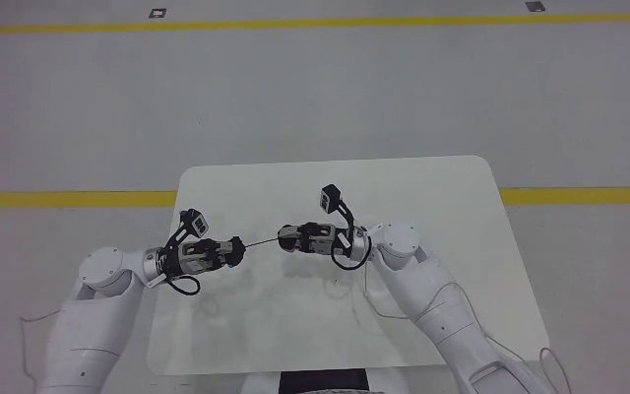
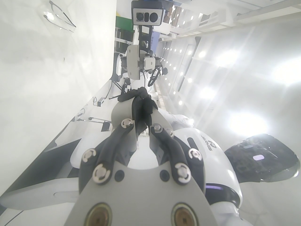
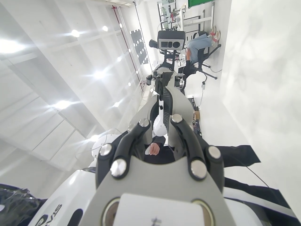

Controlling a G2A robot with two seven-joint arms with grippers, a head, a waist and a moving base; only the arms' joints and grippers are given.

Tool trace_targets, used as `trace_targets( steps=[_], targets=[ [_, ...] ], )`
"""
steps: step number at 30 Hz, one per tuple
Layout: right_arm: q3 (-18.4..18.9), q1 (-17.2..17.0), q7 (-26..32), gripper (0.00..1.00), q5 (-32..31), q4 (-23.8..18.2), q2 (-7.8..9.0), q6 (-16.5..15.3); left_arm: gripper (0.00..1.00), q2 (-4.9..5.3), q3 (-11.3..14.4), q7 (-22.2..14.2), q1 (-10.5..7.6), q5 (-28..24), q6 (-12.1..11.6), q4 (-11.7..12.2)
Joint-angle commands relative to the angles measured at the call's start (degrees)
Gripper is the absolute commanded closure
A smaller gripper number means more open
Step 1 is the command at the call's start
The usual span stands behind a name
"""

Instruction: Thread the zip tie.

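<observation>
Zip tie [image 1: 258, 242] is held in the air over the table [image 1: 433, 197], nearer the table's left edge than its right, pulled out as a thin dark line between both grippers. Left gripper [image 1: 236, 248] has its jaws clamped on one end. Right gripper [image 1: 283, 238] has its jaws clamped on the other end. The grippers face each other tip to tip, close but not touching.

Progress: the tie is picked up and held by both arms, so the grasp part looks done. No loop shows, and the strap runs straight, so the tail likely hasn't gone through the head yet. Threading itself still looks left to do.

Views: the top view gives the layout, with the strap's span and where it sits over the table, but no detail of the ends. In the right wrist view the ribbed surface is the right gripper's own finger pad, and the tie's teeth can't be made out. In the left wrist view the black bunched bit is the covering on the left gripper's own fingertips, and the tie is only a thin line beyond them. I can't tell where the head is.
</observation>
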Motion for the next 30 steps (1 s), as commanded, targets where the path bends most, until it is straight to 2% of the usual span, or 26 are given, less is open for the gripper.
trace_targets(
  steps=[1, 8, 23, 30],
  targets=[
    [-0.1, 0.0, 0.0, 0.92, 0.2, 0.0, 0.07, 0.1, 1.00, 0.00, 0.0, 0.0, 0.00, 0.0, 0.0, 0.0],
    [-0.6, 0.1, -0.1, 0.86, 0.9, -0.2, 0.38, 0.0, 1.00, 0.00, 0.0, 0.0, 0.00, 0.0, 0.0, 0.0],
    [-1.6, 0.0, 0.0, 0.86, 1.2, -0.9, 1.10, 0.0, 1.00, 0.00, 0.0, 0.0, 0.00, 0.0, 0.0, 0.0],
    [-2.1, 0.2, -0.2, 0.89, 1.7, -0.7, 1.32, -0.3, 1.00, 0.00, 0.0, 0.0, 0.00, 0.0, 0.0, 0.0]
  ],
)
